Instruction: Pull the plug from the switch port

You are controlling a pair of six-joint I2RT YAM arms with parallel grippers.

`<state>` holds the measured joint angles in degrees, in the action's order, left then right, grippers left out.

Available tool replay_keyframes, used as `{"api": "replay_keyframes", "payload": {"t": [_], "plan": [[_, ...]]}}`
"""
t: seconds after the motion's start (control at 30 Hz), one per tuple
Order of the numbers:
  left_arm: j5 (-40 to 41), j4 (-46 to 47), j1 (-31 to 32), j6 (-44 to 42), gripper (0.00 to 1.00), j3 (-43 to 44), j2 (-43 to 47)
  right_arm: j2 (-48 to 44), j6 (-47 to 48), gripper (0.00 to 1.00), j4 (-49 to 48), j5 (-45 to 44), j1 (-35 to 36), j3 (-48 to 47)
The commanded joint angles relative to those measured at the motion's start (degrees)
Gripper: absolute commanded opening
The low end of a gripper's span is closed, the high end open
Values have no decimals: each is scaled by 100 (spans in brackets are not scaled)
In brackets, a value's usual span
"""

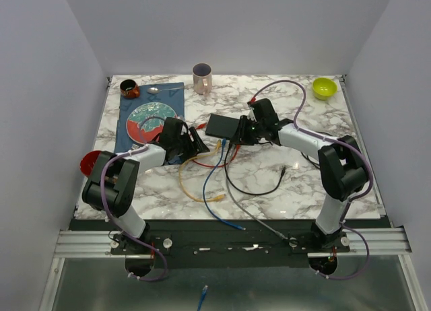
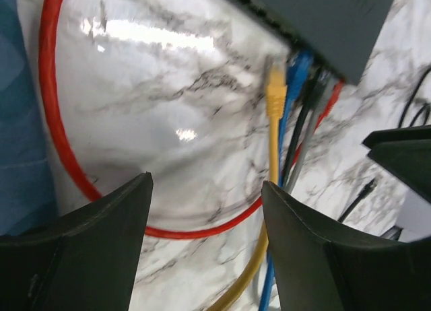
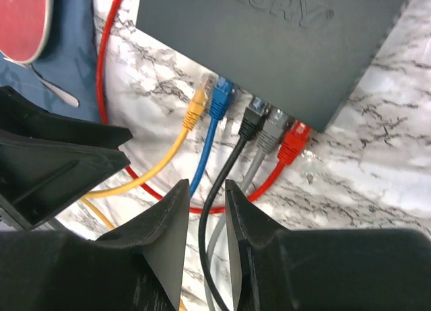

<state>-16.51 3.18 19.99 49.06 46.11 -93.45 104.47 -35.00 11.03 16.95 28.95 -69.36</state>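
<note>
The matte-black switch point(image 1: 222, 125) lies mid-table, with five plugs along its near edge. In the right wrist view the switch point(image 3: 269, 35) holds the blue point(image 3: 220, 99), black point(image 3: 254, 121), grey point(image 3: 273, 130) and red point(image 3: 293, 141) plugs. The yellow plug point(image 3: 196, 108) sits a little further out than the rest. I cannot tell whether it is still seated. My left gripper point(image 2: 205, 183) is open wide, just short of the yellow plug point(image 2: 275, 95). The yellow cable runs past its right finger. My right gripper point(image 3: 207, 186) is open narrowly. The black cable runs loose between its fingers.
A red and teal plate point(image 1: 145, 119) lies on a blue mat point(image 1: 131, 139) at the left. At the back are a dark cup point(image 1: 129, 89), a spoon point(image 1: 161, 89), a mug point(image 1: 202, 77) and a green bowl point(image 1: 324, 88). Loose cables point(image 1: 222, 183) trail toward the front edge.
</note>
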Motion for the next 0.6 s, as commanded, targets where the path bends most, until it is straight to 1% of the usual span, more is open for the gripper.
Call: {"api": "replay_keyframes", "payload": {"t": [0.0,0.13,0.23,0.27,0.33,0.37,0.47,0.5,0.53,0.57], "plan": [[52,-881,75,-599,75,-58,493,-383,81,36,-136,-78,49,177],[-202,-749,102,-599,73,-234,661,-444,38,36,-197,-43,49,283],[-256,-626,207,-555,67,-313,740,-523,29,36,-241,-34,49,371],[-334,-573,225,-538,60,-356,775,-541,20,36,-250,-43,49,414],[-396,-389,269,-459,51,-453,846,-620,11,36,-268,-51,58,467],[-423,-345,277,-432,43,-480,881,-629,11,36,-276,-51,58,494],[-475,-90,295,-301,32,-594,1004,-708,2,36,-277,-34,58,547],[-519,-29,304,-266,32,-603,1065,-726,2,36,-285,1,58,564],[-511,7,313,-248,36,-612,1092,-752,2,36,-294,10,58,573],[-502,7,313,-204,51,-603,1109,-761,-15,36,-303,27,58,582]]}}
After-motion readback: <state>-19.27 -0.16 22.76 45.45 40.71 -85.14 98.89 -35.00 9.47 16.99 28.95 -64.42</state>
